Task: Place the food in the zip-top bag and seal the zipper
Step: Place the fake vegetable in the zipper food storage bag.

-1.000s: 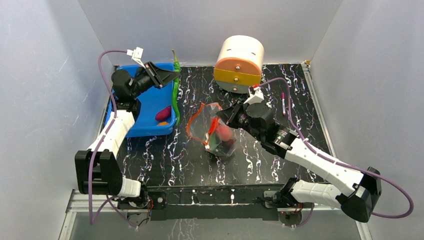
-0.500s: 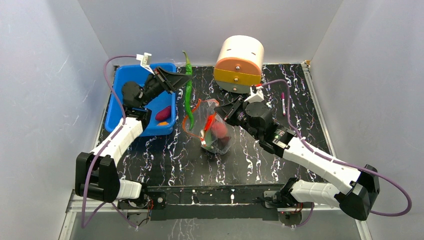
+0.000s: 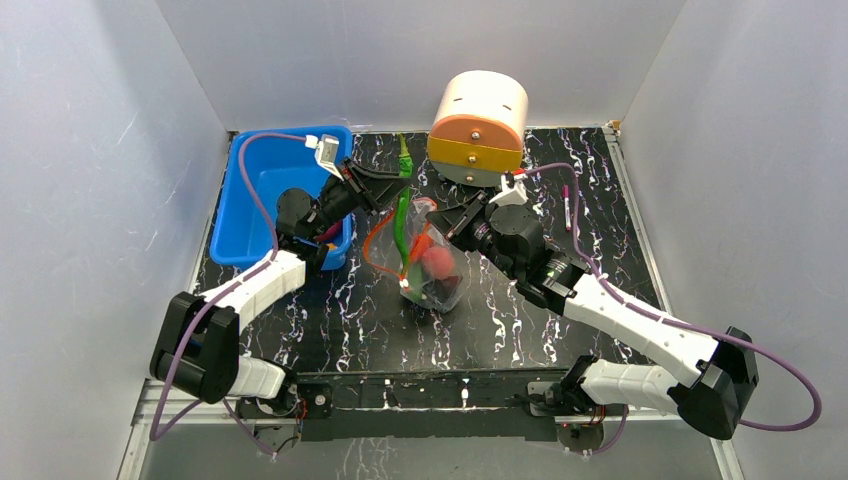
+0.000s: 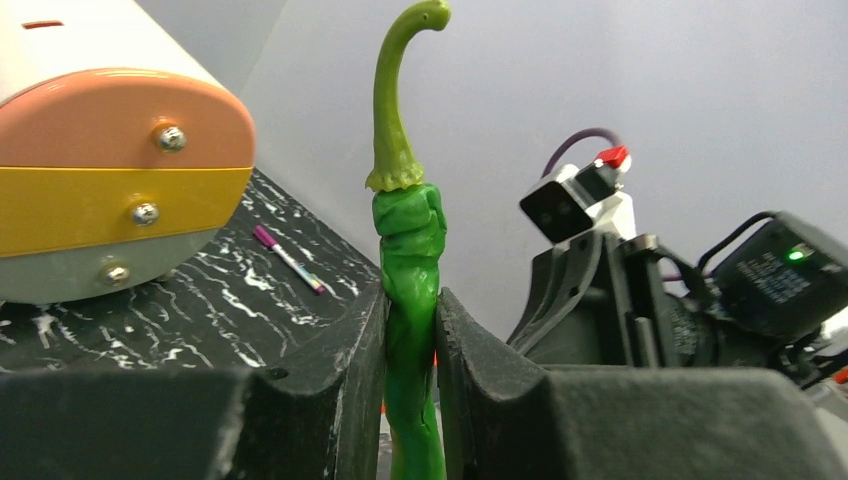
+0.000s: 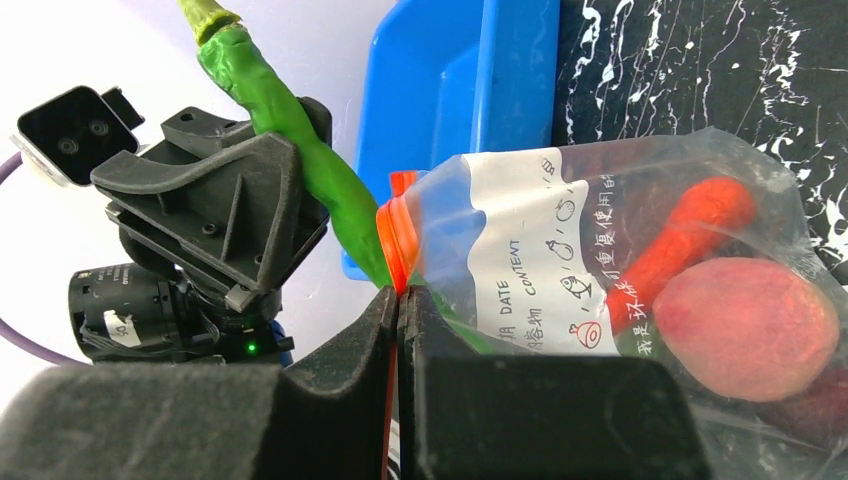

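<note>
While the left end effector (image 3: 393,188) is clamping the long green pepper (image 3: 401,222) upright at frame centre, its tip is dipping at the mouth of the zip-top bag (image 3: 445,285). The right end effector (image 3: 437,228) is pinching together on the zipper (image 5: 398,235), holding the mouth up. Risk: the pepper may be snagging the lip, folding the mouth or sliding outside onto the table (image 3: 330,310).

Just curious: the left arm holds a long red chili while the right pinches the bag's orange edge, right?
Not a red chili: the left gripper holds a long green pepper, per the left wrist view. The right gripper does pinch the zip-top bag at its orange edge.
</note>
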`<control>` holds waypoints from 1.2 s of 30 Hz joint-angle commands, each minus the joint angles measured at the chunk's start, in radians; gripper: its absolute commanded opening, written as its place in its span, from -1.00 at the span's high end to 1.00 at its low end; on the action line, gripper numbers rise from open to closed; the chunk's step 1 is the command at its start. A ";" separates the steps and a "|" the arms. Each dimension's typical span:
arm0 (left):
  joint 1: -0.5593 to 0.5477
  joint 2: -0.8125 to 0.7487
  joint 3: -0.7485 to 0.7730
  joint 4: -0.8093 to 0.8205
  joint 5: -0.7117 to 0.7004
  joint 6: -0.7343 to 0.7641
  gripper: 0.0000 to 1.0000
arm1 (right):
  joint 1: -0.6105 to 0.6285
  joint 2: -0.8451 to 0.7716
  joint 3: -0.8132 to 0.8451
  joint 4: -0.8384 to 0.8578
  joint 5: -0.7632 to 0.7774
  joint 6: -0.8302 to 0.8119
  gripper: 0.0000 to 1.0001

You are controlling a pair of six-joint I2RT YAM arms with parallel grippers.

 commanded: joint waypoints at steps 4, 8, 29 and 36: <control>-0.011 -0.067 -0.013 0.076 -0.011 0.062 0.78 | -0.002 -0.032 -0.021 0.126 0.037 0.058 1.00; -0.029 -0.120 -0.095 0.110 -0.011 -0.005 0.78 | -0.002 -0.034 -0.010 0.141 0.070 0.046 1.00; -0.101 -0.195 -0.285 0.108 -0.087 0.153 0.76 | -0.002 0.017 -0.022 0.213 0.055 0.042 1.00; -0.121 -0.152 -0.339 0.214 -0.088 0.067 0.75 | -0.002 0.025 -0.015 0.222 0.063 0.033 1.00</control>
